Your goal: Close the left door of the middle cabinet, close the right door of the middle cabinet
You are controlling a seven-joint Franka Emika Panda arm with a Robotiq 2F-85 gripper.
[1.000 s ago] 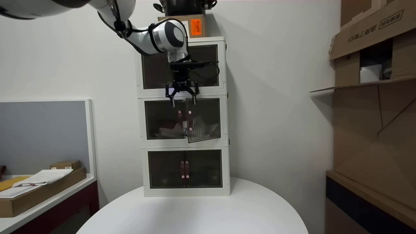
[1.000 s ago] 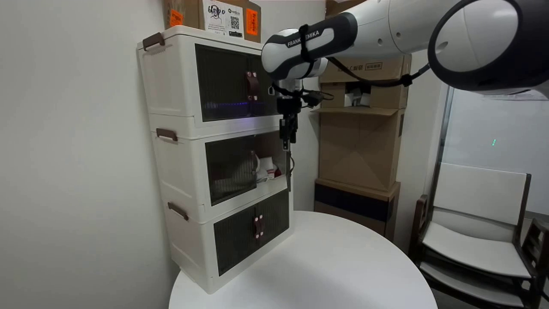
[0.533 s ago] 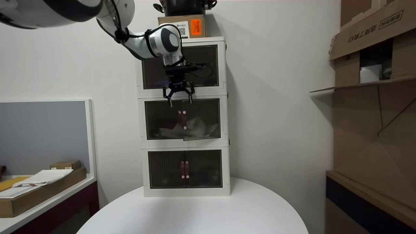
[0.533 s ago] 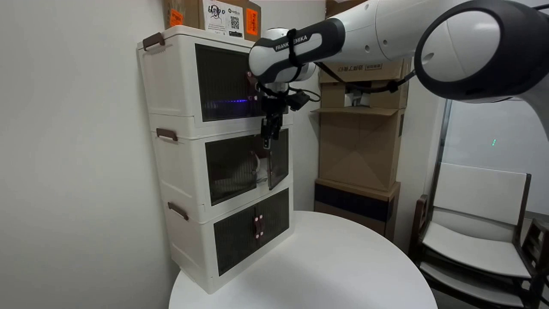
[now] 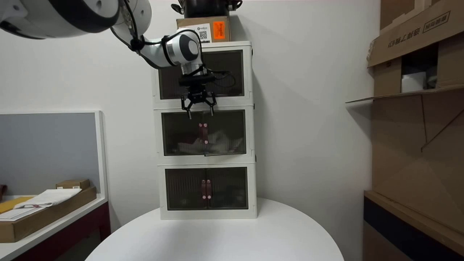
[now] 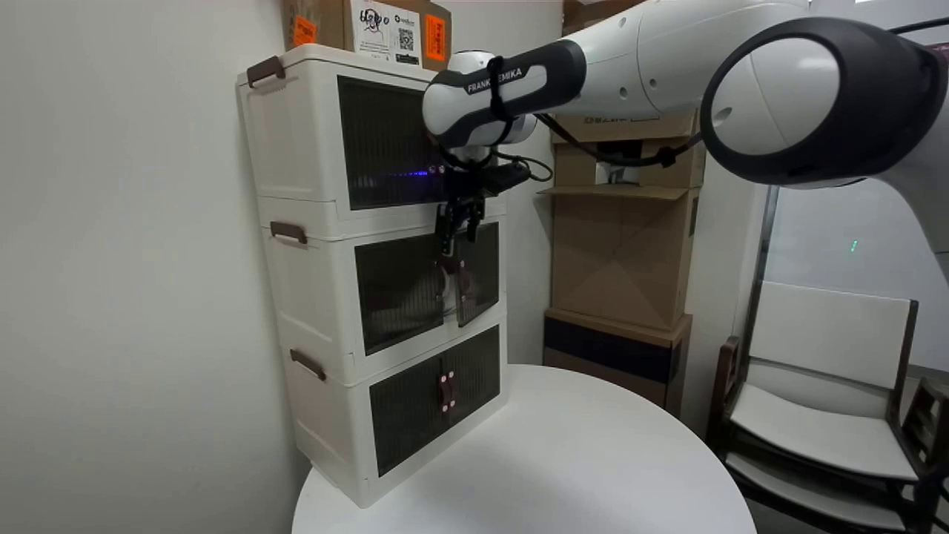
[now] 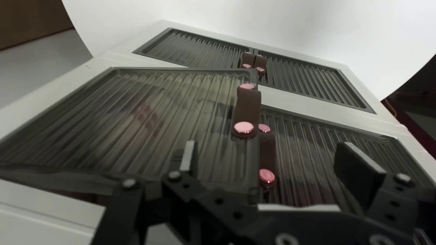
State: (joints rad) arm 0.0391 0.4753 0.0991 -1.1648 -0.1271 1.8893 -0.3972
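The middle cabinet (image 5: 204, 160) has two dark ribbed doors. Its left door (image 5: 181, 136) sits flush in the frame; it also shows in the wrist view (image 7: 306, 153). Its right door (image 5: 228, 127) is slightly ajar, with its free edge standing out over the left door, seen in an exterior view (image 6: 482, 274) and in the wrist view (image 7: 190, 119). My gripper (image 5: 201, 114) is open and empty, pointing down before the top of the doors. In the wrist view one finger (image 7: 189, 153) overlaps the right door near its free edge; I cannot tell whether they touch.
The upper cabinet (image 6: 289, 133) stands directly behind the wrist. The lower cabinet (image 5: 208, 214) has both doors shut and rests on a round white table (image 6: 578, 445). Boxes (image 5: 186, 23) sit on top of the stack. Large cardboard boxes (image 6: 623, 252) stand beside it.
The right door has swung inward from wide ajar to slightly ajar. My gripper has moved along the cabinet front toward the left door, its jaws still open. The left door has not moved.
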